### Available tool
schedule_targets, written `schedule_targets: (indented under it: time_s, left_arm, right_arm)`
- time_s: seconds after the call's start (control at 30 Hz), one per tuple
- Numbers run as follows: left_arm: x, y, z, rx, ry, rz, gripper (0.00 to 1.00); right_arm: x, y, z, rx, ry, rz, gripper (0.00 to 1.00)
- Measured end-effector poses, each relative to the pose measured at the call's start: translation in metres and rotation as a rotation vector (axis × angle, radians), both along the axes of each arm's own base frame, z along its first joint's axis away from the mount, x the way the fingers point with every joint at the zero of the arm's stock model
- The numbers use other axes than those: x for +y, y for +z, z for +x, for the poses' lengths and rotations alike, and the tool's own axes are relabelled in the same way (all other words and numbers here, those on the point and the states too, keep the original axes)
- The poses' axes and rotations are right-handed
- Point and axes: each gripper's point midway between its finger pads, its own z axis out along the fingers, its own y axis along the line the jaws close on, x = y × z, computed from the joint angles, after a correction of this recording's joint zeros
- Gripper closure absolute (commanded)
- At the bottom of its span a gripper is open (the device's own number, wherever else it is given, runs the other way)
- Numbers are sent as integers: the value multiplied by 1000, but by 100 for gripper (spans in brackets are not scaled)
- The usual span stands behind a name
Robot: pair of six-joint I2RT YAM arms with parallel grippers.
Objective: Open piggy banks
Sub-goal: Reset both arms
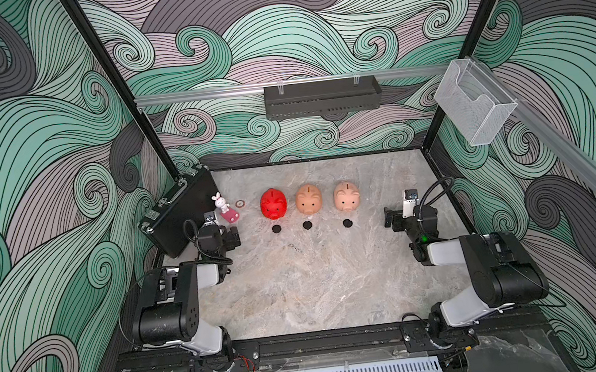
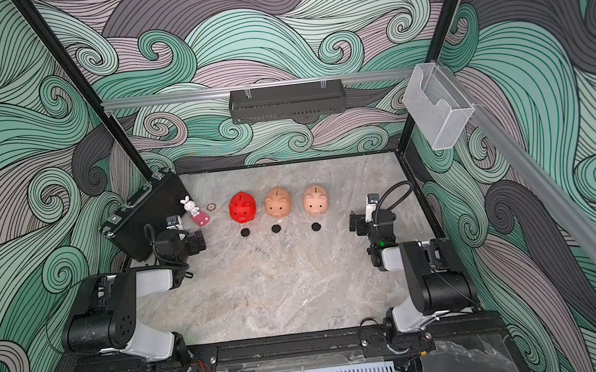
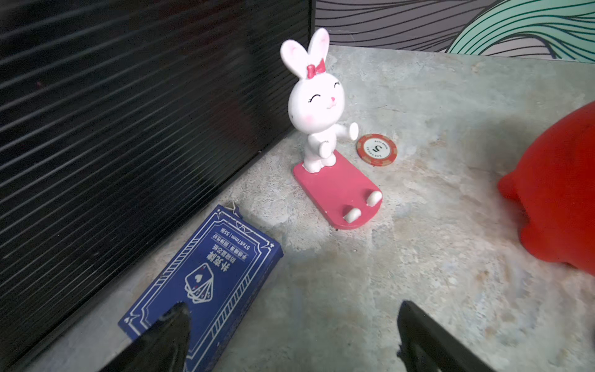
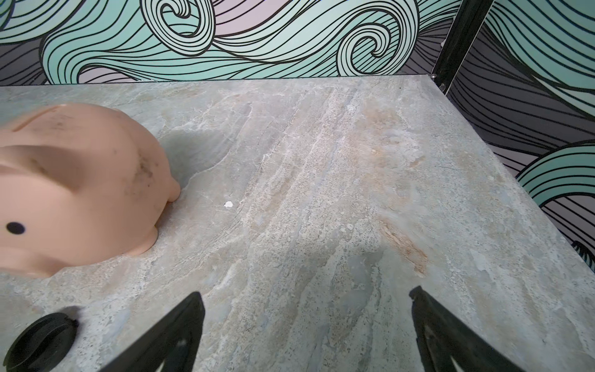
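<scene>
Clearly my left gripper (image 3: pixel 291 338) and right gripper (image 4: pixel 307 325) both stand wide apart, empty. On the worktop (image 1: pixel 319 287), red pig (image 1: pixel 273 204) and two peach pigs (image 1: pixel 308 199) (image 1: pixel 346 196) sit in a row: hollow, light, slick, I judge; grasp across the flanks. Black plugs (image 1: pixel 276 229) (image 1: pixel 307 225) (image 1: pixel 347 223) lie loose just before them.

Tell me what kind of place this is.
Likely a robot test cell, not a home: two arms bolted to a black rail at a marble-look table, wave-patterned panels walling it in on a metal frame, and piggy banks lined up like props.
</scene>
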Motion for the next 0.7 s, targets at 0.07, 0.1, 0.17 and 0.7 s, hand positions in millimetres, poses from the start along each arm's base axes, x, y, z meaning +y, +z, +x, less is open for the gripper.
schedule_targets:
  time_s: [0.07,0.1,0.17,0.7]
  left_arm:
    - [0,1,0,-2,0,0,1]
    - [0,1,1,-2,-1,0,1]
    - [-1,1,1,-3,-5,-2,1]
    - [6,30,11,-126,40,15,1]
  right_arm:
    - [0,0,0,0,1,-2,1]
    - [0,0,0,0,1,-3,1]
    - [0,0,0,0,2,-4,1]
    - [-6,5,-19,-97,-60,-36,1]
